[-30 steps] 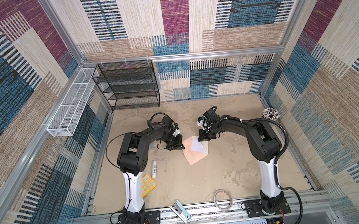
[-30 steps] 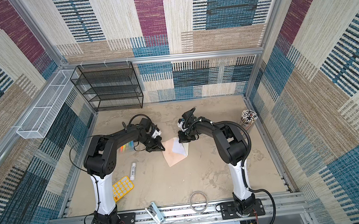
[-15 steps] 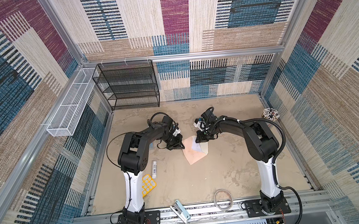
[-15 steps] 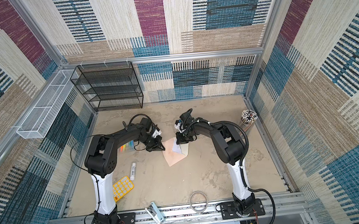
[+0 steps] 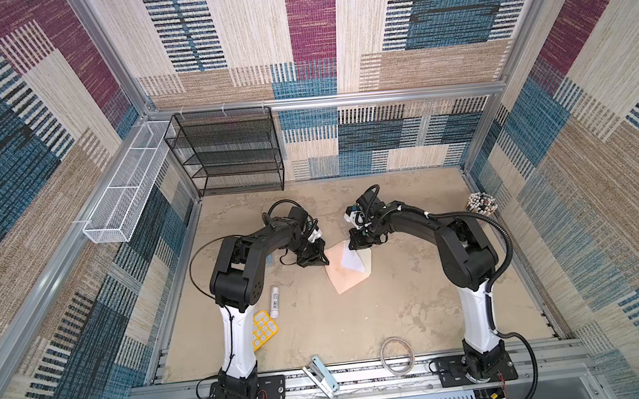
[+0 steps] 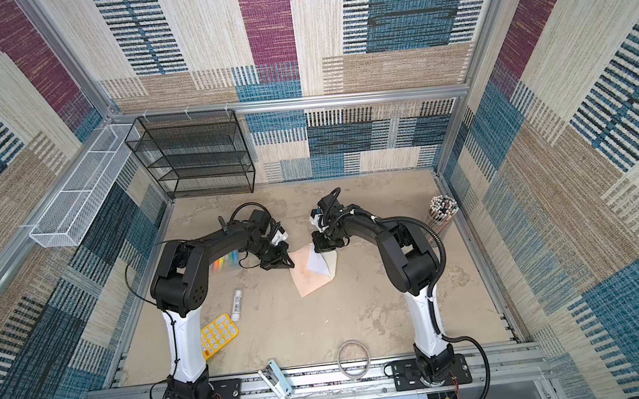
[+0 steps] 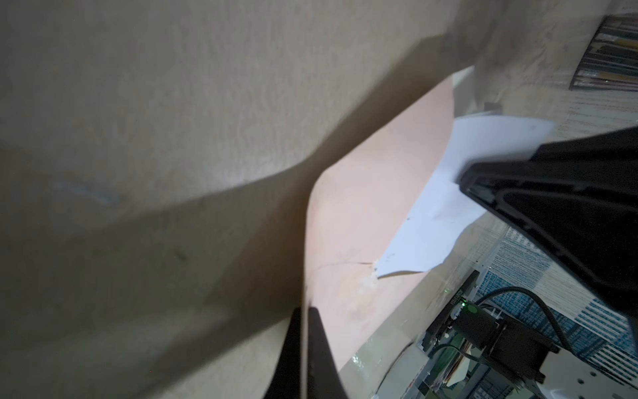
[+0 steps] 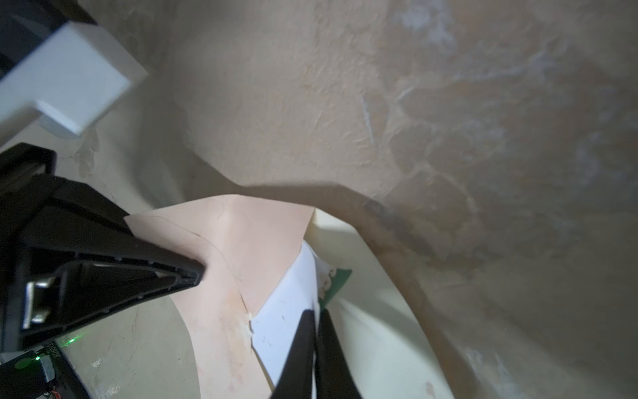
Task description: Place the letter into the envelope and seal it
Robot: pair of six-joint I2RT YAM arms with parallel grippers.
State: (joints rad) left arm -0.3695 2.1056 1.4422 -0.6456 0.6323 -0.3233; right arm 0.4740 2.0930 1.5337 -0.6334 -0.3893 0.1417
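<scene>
Patterned walls enclose a sand-coloured tabletop [image 5: 320,325]; near its middle the letter [image 5: 350,261] lies partway inside the envelope [image 5: 345,280], a white corner jutting from the mouth; the right end effector [image 8: 316,312] is pinched on the letter, the left end effector [image 7: 305,311] on the envelope's edge; insertion looks half done; next, slide the sheet fully in, then fold the cream flap [image 8: 373,328] down.

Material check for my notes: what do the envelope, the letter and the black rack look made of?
The envelope looks like matte peach paper: it curls and shows a thin seam line. The letter looks like thin white paper, matte, with a green printed edge. The rack is probably black-coated metal mesh, a fine see-through grid on thin frames, though plastic cannot be ruled out.
</scene>
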